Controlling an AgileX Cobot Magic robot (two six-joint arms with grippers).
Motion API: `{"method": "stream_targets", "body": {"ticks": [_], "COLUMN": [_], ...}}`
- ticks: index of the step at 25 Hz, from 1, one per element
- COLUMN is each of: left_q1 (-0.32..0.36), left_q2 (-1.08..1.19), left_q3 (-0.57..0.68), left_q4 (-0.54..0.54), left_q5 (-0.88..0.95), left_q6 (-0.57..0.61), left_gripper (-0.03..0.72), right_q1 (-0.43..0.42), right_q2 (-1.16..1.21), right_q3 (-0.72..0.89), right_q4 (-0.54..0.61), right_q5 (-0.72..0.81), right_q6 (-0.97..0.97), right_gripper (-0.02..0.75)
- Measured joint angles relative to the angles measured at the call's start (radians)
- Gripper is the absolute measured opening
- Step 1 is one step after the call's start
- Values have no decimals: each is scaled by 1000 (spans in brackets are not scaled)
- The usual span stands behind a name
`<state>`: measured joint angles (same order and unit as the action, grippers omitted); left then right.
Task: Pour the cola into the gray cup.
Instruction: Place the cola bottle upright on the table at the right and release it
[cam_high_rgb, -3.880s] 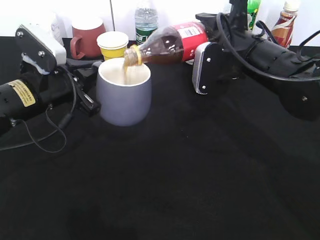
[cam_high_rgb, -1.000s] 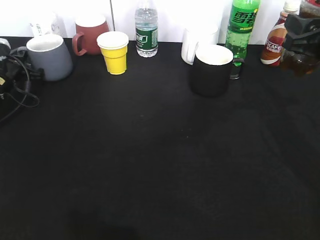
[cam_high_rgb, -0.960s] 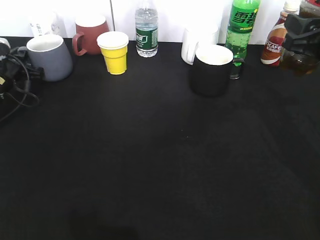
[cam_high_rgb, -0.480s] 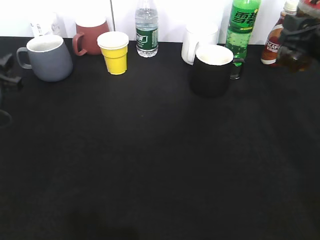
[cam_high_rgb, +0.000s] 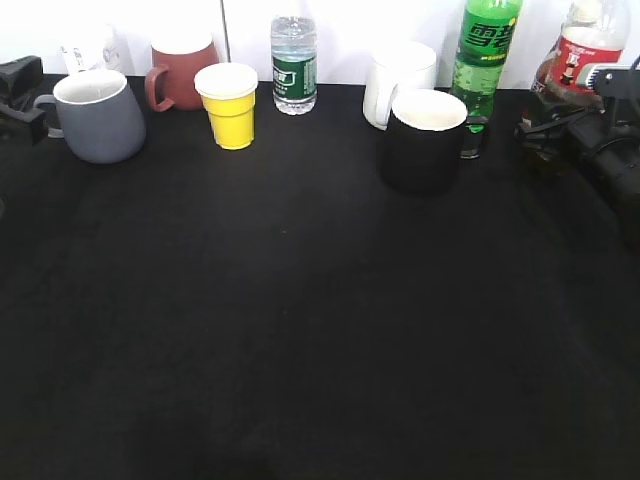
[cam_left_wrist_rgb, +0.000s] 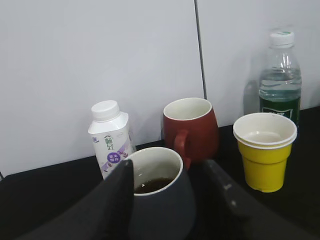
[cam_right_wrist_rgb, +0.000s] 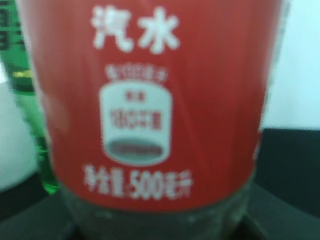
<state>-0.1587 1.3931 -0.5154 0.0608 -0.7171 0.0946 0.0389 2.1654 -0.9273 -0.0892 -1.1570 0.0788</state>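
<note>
The gray cup (cam_high_rgb: 97, 120) stands at the far left of the black table with its handle to the left. In the left wrist view the gray cup (cam_left_wrist_rgb: 162, 212) holds a little dark liquid and sits between the spread fingers of my left gripper (cam_left_wrist_rgb: 169, 167). My left gripper (cam_high_rgb: 18, 85) is open just beside the handle. The cola (cam_high_rgb: 587, 50) stands upright at the back right, its lower part hidden by my right gripper (cam_high_rgb: 555, 115), which is shut on it. The cola's red label (cam_right_wrist_rgb: 145, 100) fills the right wrist view.
Along the back stand a dark red mug (cam_high_rgb: 180, 70), a yellow paper cup (cam_high_rgb: 231, 105), a water bottle (cam_high_rgb: 293, 65), a white cup (cam_high_rgb: 392, 75), a black mug (cam_high_rgb: 424, 140) and a green soda bottle (cam_high_rgb: 482, 55). A small white bottle (cam_left_wrist_rgb: 110, 137) is behind the gray cup.
The right gripper has brought the cola down and stood it upright at the back right. The left gripper let go of the gray cup and now sits close by its handle.
</note>
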Motion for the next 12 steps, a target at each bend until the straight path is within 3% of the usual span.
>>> {"method": "stream_targets", "body": {"ticks": [7,10,12], "left_q1": [0,0,0], "left_q2": [0,0,0], "left_q3": [0,0,0], "left_q4": [2,2,2], "left_q5": [17,19,19], "left_q6": [0,-3,-3], "left_gripper": [337,337,337], "right_q1": [-1,-1,-1], "right_q2": [23,31,32], "right_q3": [-3,-5,17], "right_q4": [-76,-87,-91], "right_q5": [-48,-58,-58], "right_q6": [0,0,0], "right_gripper": [377,503,534]}}
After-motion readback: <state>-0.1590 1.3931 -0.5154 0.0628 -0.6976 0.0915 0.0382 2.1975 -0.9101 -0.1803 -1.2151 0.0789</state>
